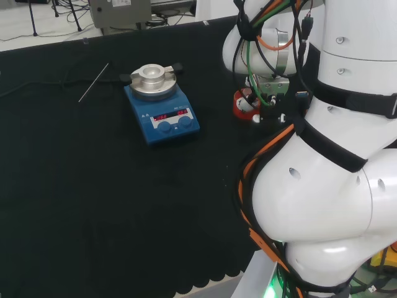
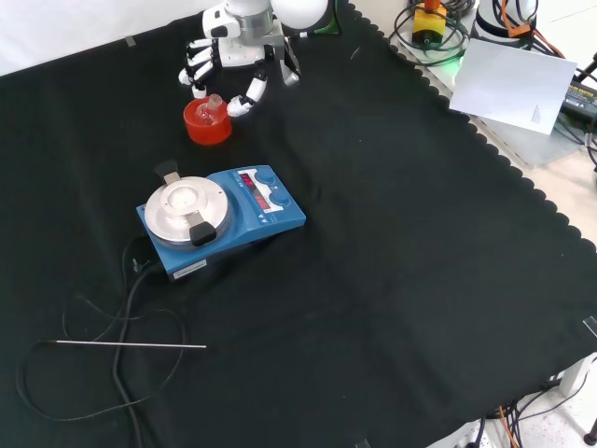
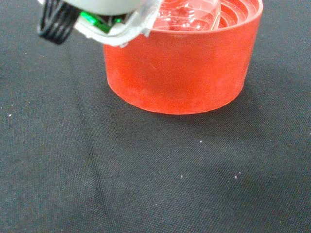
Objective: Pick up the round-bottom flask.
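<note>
Robot hand around round-bottom flask, neck up (red stand)

The arm is reaching out over the bench, its big white links standing at the right of the head view, wrapped with black bands and orange and green cables. In the front view the hand is coming in from the top edge, palm facing down, its fingers spread and slightly bent, tips pointing at the cloth. The thumb is hanging lower, apart from the fingers. In the wrist view a blurred white part of the hand is showing.
</note>
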